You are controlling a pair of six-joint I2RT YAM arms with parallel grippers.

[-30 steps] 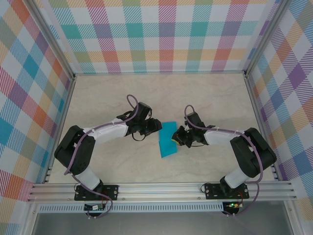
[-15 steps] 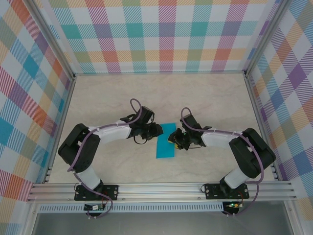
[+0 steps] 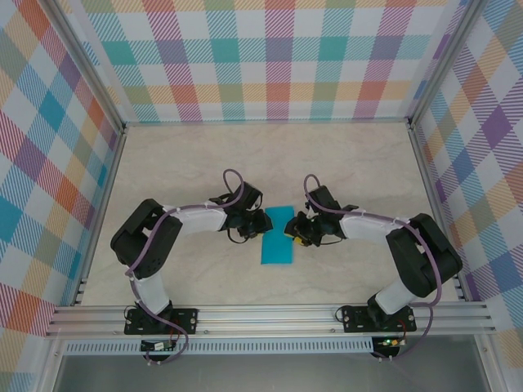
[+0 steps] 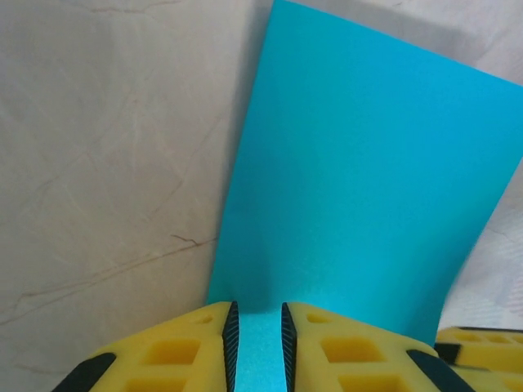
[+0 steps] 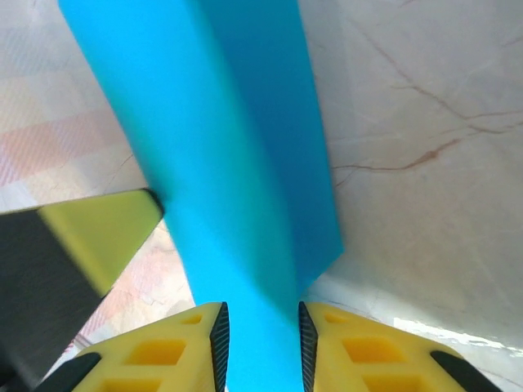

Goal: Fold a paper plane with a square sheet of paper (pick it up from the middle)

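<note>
The square sheet of paper (image 3: 277,235) is teal and folded into a narrow rectangle, and it lies at the table's middle. My left gripper (image 3: 260,224) is at its left edge. In the left wrist view the paper (image 4: 359,180) spreads flat ahead, and the left gripper (image 4: 257,343) stands open by a narrow gap over the sheet's near edge. My right gripper (image 3: 292,231) is at the paper's right edge. In the right wrist view the paper (image 5: 221,163) runs up between the pads of the right gripper (image 5: 261,351), whose jaws stand apart. No paper plane shape is formed.
The pale marbled table (image 3: 196,163) is walled by checked panels on three sides. A metal rail (image 3: 270,317) crosses the near edge by the arm bases. One yellow finger of the left gripper (image 5: 90,237) shows at the left of the right wrist view.
The left arm has lowered toward the table and its jaws have narrowed. The right jaws have opened from shut. The paper has shifted slightly left and straightened.
</note>
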